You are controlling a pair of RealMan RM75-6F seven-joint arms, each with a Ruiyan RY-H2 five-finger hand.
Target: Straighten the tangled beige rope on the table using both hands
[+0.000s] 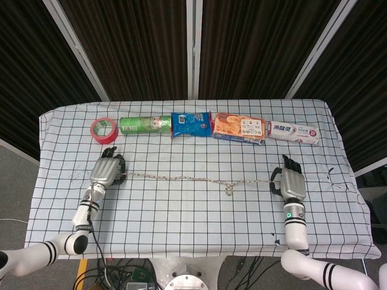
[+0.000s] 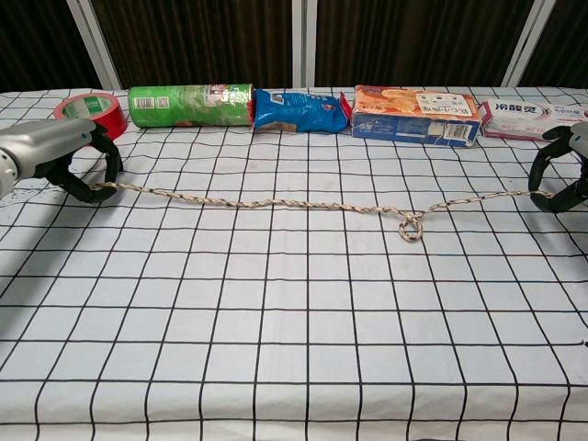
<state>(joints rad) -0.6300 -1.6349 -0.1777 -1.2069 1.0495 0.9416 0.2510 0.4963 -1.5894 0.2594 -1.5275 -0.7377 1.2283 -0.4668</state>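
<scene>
While braided beige rope (image 2: 276,203) lies nearly straight | small knot loop (image 2: 411,227)

Lab test booth; dark curtain panels (image 1: 254,42); grid-cloth table (image 1: 181,217)

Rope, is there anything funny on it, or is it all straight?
Almost straight. The rope runs between the left hand and the right hand, each holding one end, but a small tight loop sits nearer the right hand. It looks like a knot, so the line isn't clean there.
</scene>
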